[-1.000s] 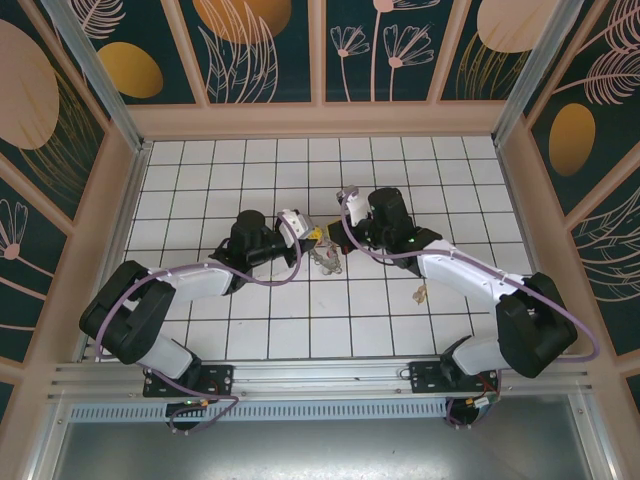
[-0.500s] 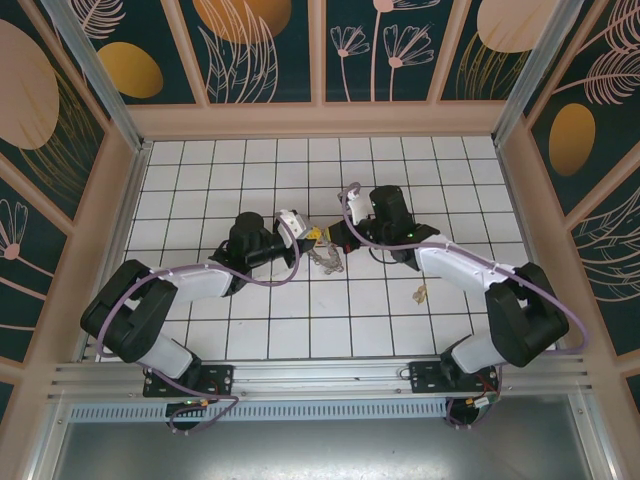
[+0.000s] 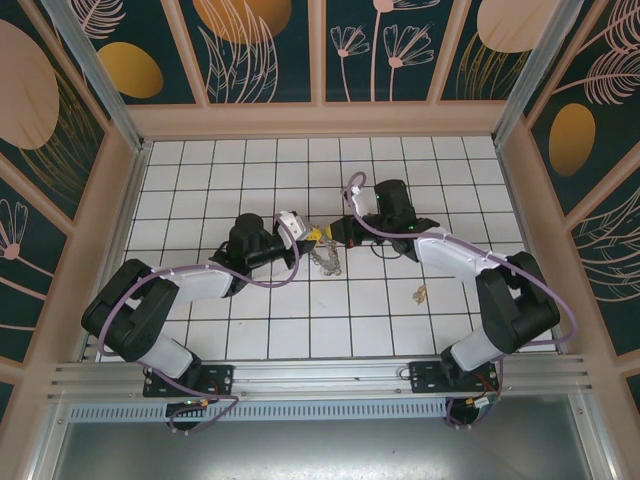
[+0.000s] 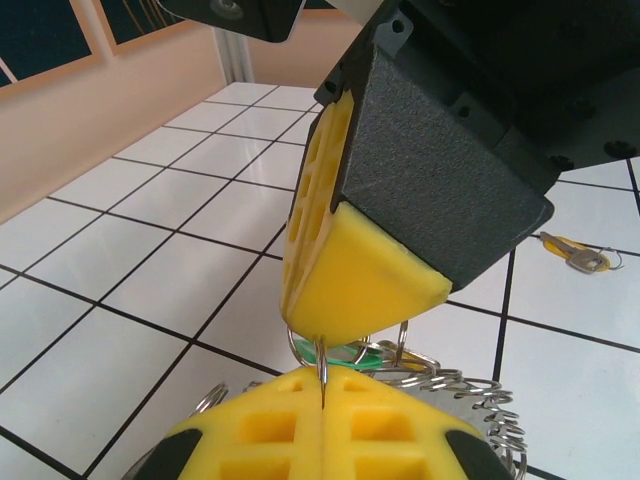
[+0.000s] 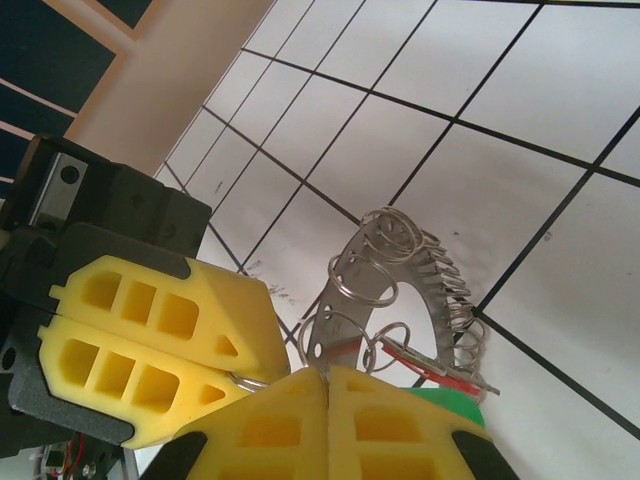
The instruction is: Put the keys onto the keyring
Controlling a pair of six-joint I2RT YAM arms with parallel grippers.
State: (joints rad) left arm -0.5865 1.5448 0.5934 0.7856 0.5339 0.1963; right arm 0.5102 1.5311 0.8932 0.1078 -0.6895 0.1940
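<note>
The keyring (image 3: 326,259) is a silvery hoop fringed with small wire loops, hanging tilted over the tiles between my two grippers. My left gripper (image 3: 308,237) is shut, its yellow pads (image 4: 250,430) pinching one thin wire loop (image 4: 323,368) of the keyring (image 4: 470,395). My right gripper (image 3: 337,233) meets it tip to tip, shut on a thin wire loop of the keyring. A red key (image 5: 430,365) and a green key (image 5: 455,402) hang from loops on the hoop; the green key (image 4: 350,353) also peeks out under the right fingers (image 4: 340,270).
One brass key (image 3: 420,293) lies loose on the white tiles to the right of the hoop, and it appears as a brass key (image 4: 575,256) with its own small ring. Peach walls (image 3: 320,118) close in the tiled floor.
My right arm's wrist has turned a little while its elbow swung inward. Both grippers stay pinched at the keyring; the left arm has hardly moved.
</note>
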